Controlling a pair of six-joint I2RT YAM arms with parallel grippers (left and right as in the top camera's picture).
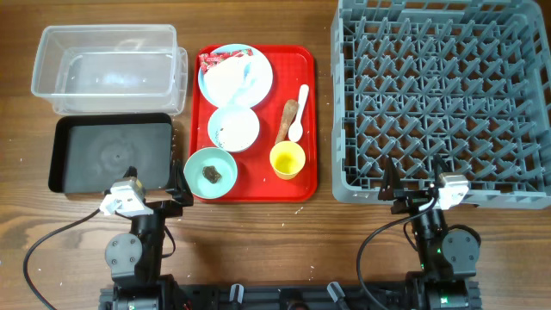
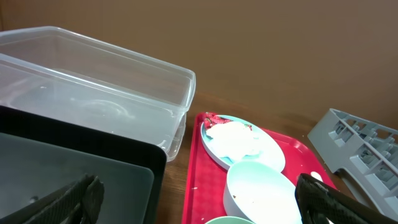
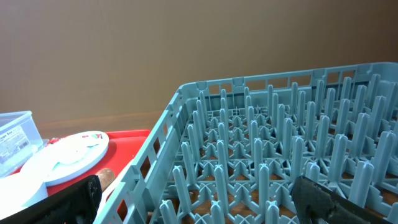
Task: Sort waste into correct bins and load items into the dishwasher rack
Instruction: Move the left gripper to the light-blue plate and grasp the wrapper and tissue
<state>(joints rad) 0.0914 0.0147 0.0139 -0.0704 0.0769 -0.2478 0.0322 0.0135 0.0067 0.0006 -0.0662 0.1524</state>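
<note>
On a red serving tray a pale blue plate holds a red-and-white wrapper and white tissue. One bowl has white crumbs. A green bowl holds a dark lump. A yellow cup and a brown scrap lie beside them. The clear tub and black tray are at the left, the grey rack at the right. My left gripper is open and empty near the black tray's front right corner. My right gripper is open and empty at the rack's front edge.
A small white spoon lies next to the brown scrap. The left wrist view shows the tub, black tray, plate and bowl. The right wrist view shows the rack's pegs close ahead.
</note>
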